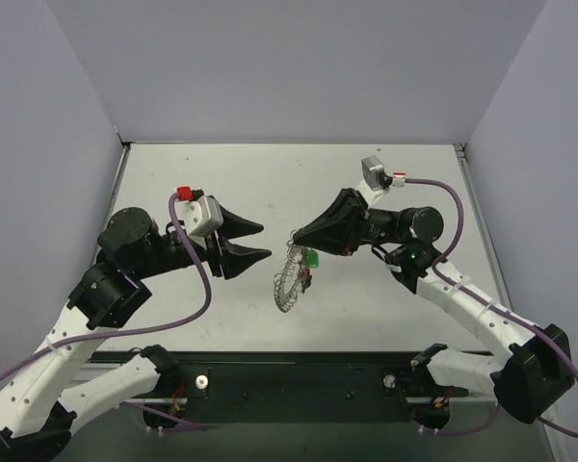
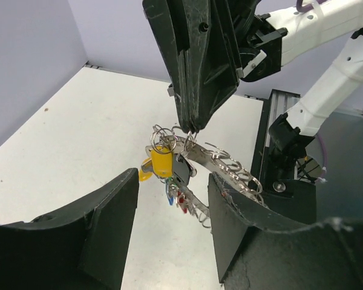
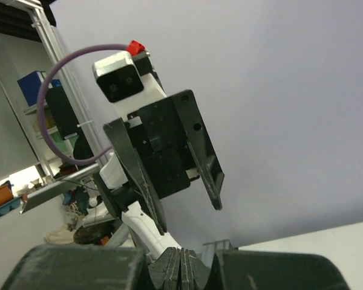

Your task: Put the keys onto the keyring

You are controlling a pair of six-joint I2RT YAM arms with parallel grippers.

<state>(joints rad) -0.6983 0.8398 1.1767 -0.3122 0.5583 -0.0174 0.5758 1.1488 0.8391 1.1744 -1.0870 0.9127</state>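
Toothed silver keyring (image 2: 209, 160), plastic-headed keys (image 2: 161, 162) bunched on it, dangles from the right gripper's (image 1: 294, 238) pinched tips. The left gripper (image 1: 266, 241) gapes empty.

One keyring (image 2: 201, 158) — five keys (image 2: 161, 162): yellow, green, blue, red, black

Lab test cell: grey partition walls (image 1: 299, 67), white tabletop (image 1: 270, 183), storage shelves (image 3: 18, 112) behind.

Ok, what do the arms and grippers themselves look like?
The left arm and right arm: white shells, black joints. The left gripper and right gripper: black, tapering wedge fingers. Each wrist carries a pale camera box, a red plug and a looping purple cable.
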